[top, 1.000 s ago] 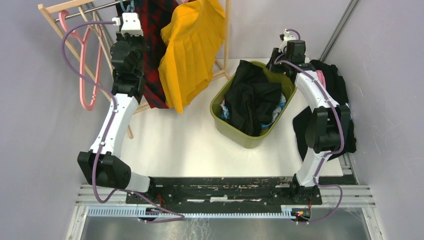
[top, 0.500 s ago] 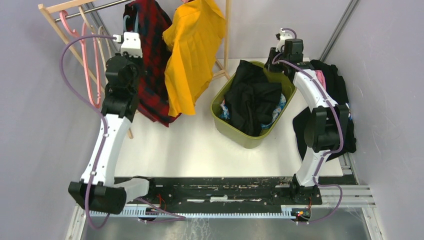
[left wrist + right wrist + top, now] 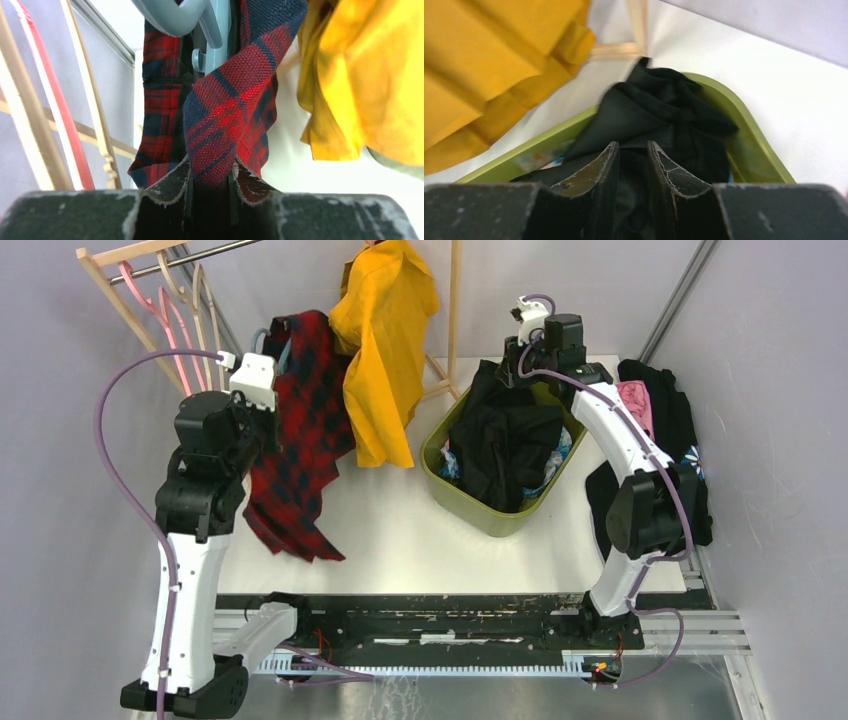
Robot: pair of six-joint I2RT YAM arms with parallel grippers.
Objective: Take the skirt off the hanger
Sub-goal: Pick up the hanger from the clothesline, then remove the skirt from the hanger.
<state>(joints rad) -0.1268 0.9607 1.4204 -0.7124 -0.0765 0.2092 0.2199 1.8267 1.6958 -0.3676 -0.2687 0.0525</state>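
No readable text, label, brand, number or sign on any of my three feeds.
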